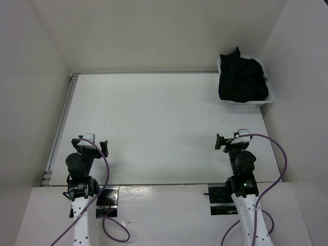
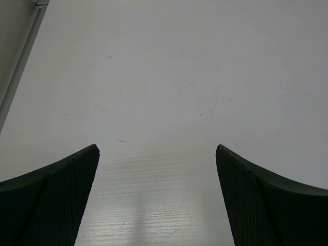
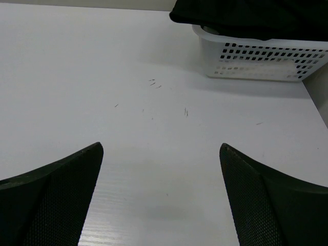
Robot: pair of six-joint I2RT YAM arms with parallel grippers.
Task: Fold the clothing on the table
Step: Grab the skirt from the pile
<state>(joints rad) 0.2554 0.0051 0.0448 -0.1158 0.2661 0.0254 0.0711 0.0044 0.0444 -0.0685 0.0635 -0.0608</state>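
The clothing (image 1: 243,77) sits heaped in the basket (image 3: 256,61), so left gripper (image 1: 91,146) and right gripper (image 1: 229,143) hover spread wide, empty.

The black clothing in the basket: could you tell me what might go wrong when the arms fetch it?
1. The clothing is bunched in the basket at the far right corner of the table, so pulling may drag the basket along.
2. It lies far from the left gripper, so the right gripper may have to work alone.
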